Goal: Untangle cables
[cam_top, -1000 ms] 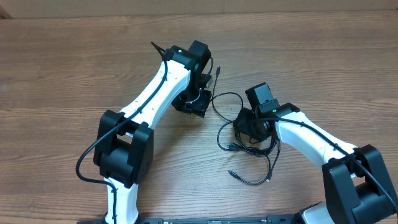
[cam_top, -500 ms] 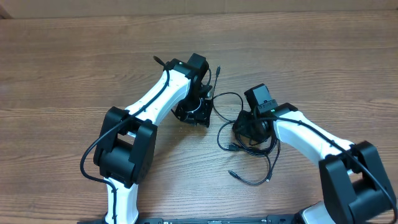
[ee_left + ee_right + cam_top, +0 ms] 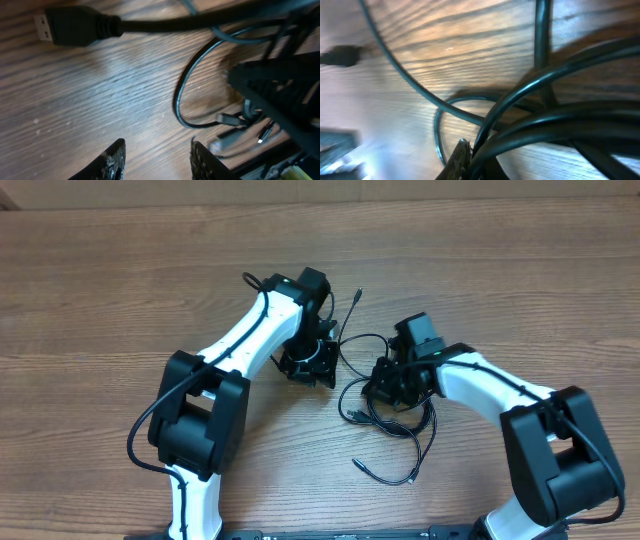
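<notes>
Black cables (image 3: 393, 424) tangled overhead, USB plug (image 3: 65, 25) left-wrist

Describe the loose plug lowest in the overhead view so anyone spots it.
Find the right gripper over the cables. One cable loops from there toward the bottom edge, ending in the plug. It is the lowest plug, alone on bare table.

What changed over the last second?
The right hand shut on the cables and shifted left, dragging the tangle and its loose plug ends toward the left hand. The left hand drew back slightly toward its base. Unchanged: left hand open, holding nothing.
</notes>
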